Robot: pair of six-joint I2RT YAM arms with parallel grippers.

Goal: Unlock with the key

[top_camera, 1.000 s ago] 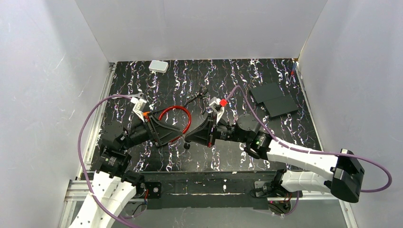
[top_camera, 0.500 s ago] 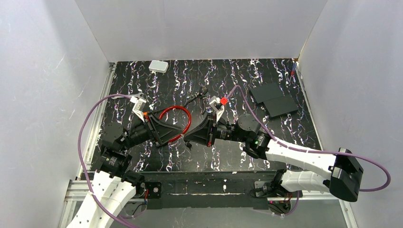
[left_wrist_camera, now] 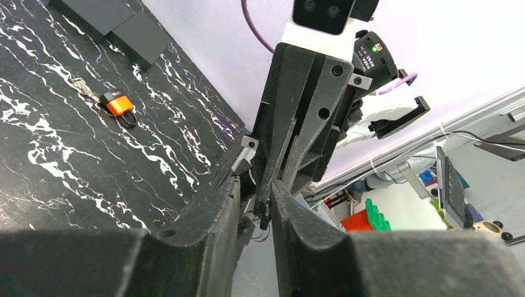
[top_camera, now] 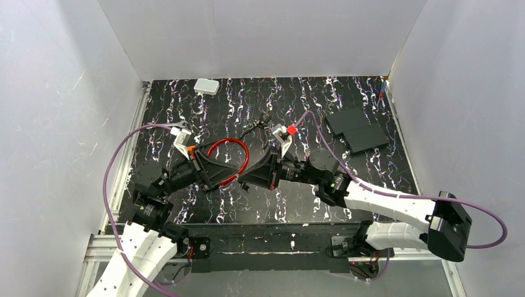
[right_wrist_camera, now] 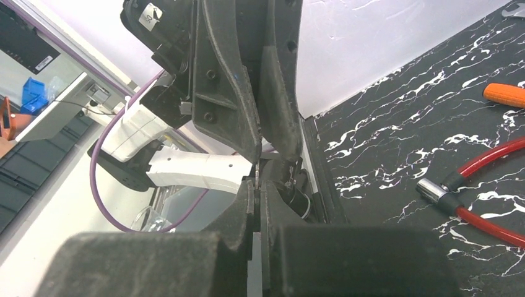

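A: What does everything sit on?

B: A table [top_camera: 204,111] with a black top veined in white. Plain white walls [top_camera: 260,37] box it in on the left, far and right sides. A metal rail [top_camera: 132,145] runs along the left edge.

A: What lies on it?

B: A white box [top_camera: 206,86] sits at the far edge, near the far left corner. Two flat dark panels [top_camera: 357,130] overlap near the right edge, in the far half. A red cable [top_camera: 246,156] is looped left of the middle. An orange piece [left_wrist_camera: 116,103] with a black loop and bright metal bits at one end lies between the middle and the far edge.

A: And the key?

B: The key [left_wrist_camera: 265,219] is off the table, over the near half and a little left of the middle, where the two arms meet tip to tip. It is tiny and dark, a short stub hanging just below the fingertips. I cannot make out its blade.

A: Who has it?

B: The right gripper [right_wrist_camera: 257,192] is closed tight, its fingers nearly flush, with the key pinched at the tips. The left gripper [left_wrist_camera: 254,189] stands only narrowly apart, with one finger on each side of the key and the right gripper's tips. I cannot tell whether its fingers touch the key.
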